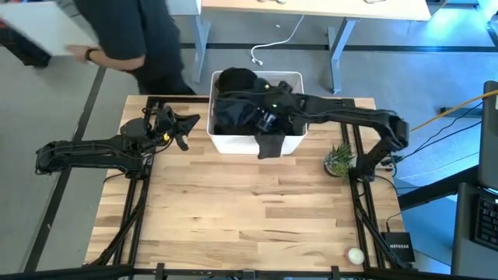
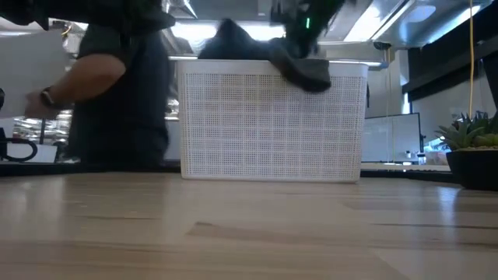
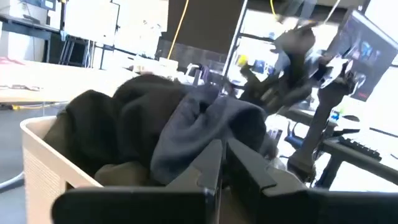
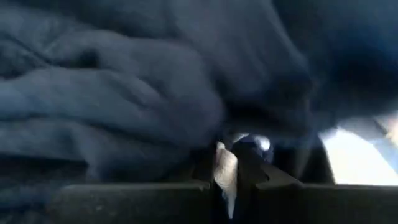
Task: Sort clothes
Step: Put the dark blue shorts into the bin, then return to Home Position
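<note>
A white plastic bin (image 1: 292, 144) stands at the table's far middle, filled with dark clothes (image 1: 237, 97). One dark grey garment (image 1: 271, 145) hangs over the bin's near rim, which also shows in the low view (image 2: 305, 68). My right gripper (image 1: 266, 118) reaches in from the right above the bin and is shut in dark blue-grey cloth (image 4: 143, 93). My left gripper (image 1: 189, 124) is shut and empty just left of the bin, above the table, pointing at the clothes pile (image 3: 186, 124). My right gripper pinches a bunched fold of the dark blue-grey cloth (image 4: 249, 134) between its two fingers, coming from above over the bin. A small white bit (image 4: 225, 169) shows between the fingertips. Which garment this is and how many layers, I cannot tell.
A small potted plant (image 1: 340, 159) stands on the table right of the bin. A white ball (image 1: 355, 254) lies near the front right corner. A person (image 1: 136, 35) stands beyond the table's far left corner. The wooden table top (image 1: 249, 210) lies near the front.
</note>
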You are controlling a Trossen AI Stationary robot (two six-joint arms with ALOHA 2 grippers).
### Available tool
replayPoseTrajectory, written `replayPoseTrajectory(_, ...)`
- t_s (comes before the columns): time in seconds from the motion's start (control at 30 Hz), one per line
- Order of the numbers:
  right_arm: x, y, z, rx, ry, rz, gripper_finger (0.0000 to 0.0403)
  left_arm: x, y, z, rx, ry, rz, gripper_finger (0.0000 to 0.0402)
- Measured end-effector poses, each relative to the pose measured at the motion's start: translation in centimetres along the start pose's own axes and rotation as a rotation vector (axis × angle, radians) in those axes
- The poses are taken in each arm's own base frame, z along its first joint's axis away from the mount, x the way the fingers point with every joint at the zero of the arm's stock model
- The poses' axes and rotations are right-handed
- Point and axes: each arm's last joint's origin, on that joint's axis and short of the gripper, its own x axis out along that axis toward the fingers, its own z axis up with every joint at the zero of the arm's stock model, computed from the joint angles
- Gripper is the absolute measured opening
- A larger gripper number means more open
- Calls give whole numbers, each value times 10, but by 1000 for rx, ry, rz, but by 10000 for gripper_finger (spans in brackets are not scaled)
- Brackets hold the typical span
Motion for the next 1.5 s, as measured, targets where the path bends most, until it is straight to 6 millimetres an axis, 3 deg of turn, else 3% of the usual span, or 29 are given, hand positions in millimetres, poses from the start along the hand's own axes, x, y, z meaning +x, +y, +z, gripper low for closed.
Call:
replayPoseTrajectory(0.13,41,5,-35,16,137,24,24,0,1,-2,1,23,5,17)
replayPoseTrajectory(0.2,44,6,-39,10,154,24,27,0,1,-2,0,24,5,17)
replayPoseTrajectory(0.33,33,2,-30,62,116,31,46,0,1,-3,1,29,7,17)
replayPoseTrajectory(0.77,-67,-33,41,169,-94,40,218,0,0,-5,4,55,-26,17)
replayPoseTrajectory(0.87,-95,-46,52,187,-144,60,241,0,0,-5,10,54,-30,17)
replayPoseTrajectory(1.0,-131,-45,54,163,-196,153,251,0,-1,-5,33,62,-78,17)
replayPoseTrajectory(1.17,-169,-39,33,102,-245,214,252,-3,-4,-3,64,66,-179,8)
replayPoseTrajectory(1.27,-185,-38,7,109,-288,250,252,-9,-5,1,92,57,-253,2)
replayPoseTrajectory(1.5,-180,-32,-78,200,-409,346,251,-23,0,0,156,42,-263,2)
